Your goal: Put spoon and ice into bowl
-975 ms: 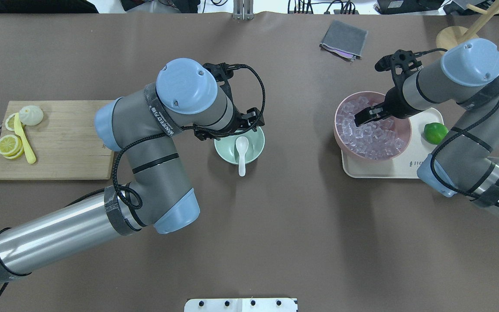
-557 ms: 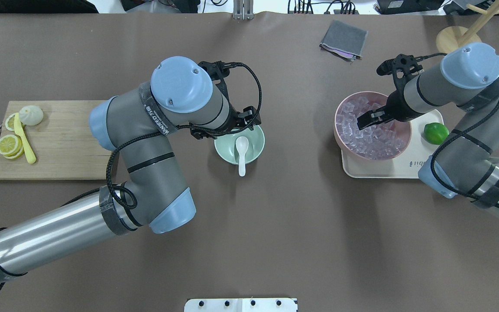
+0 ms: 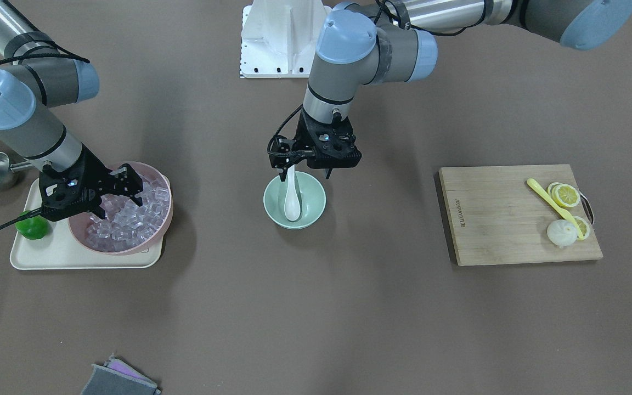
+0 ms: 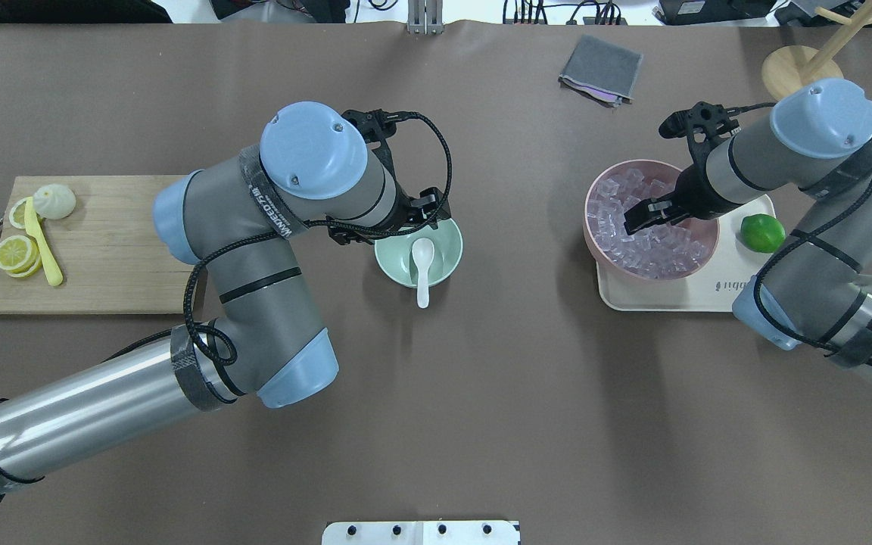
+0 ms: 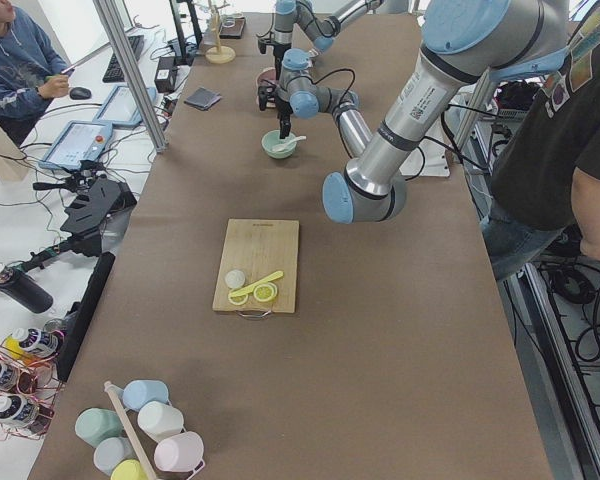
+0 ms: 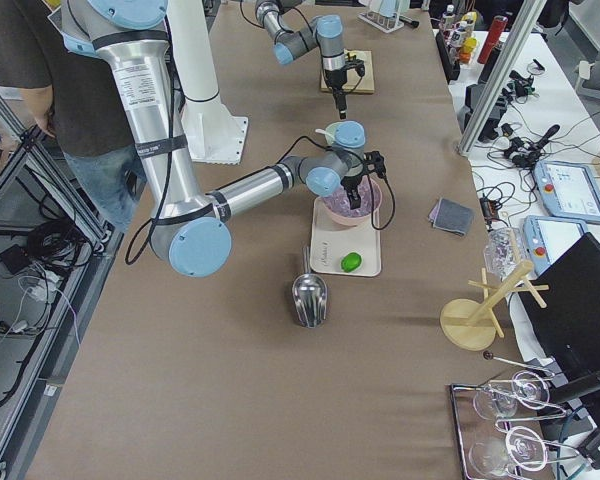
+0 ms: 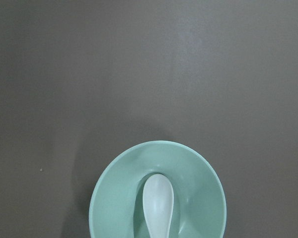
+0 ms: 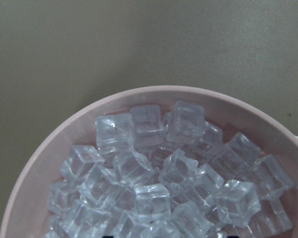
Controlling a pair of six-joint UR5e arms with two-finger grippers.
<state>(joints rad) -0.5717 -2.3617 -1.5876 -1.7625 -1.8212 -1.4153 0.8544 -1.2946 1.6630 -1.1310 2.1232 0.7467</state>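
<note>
A long brown table [image 4: 481, 424] stands beside a white desk [image 6: 585, 110] cluttered with electronics.

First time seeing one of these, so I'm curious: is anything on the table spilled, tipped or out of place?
Nothing stands out. The spoon lies in the green bowl, its handle leaning out over the rim. All the ice sits in the pink bowl on its tray; no cubes show on the table.

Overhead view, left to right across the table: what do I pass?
Wooden cutting board → mint-green bowl holding the white spoon → pink bowl of ice → lime.
</note>
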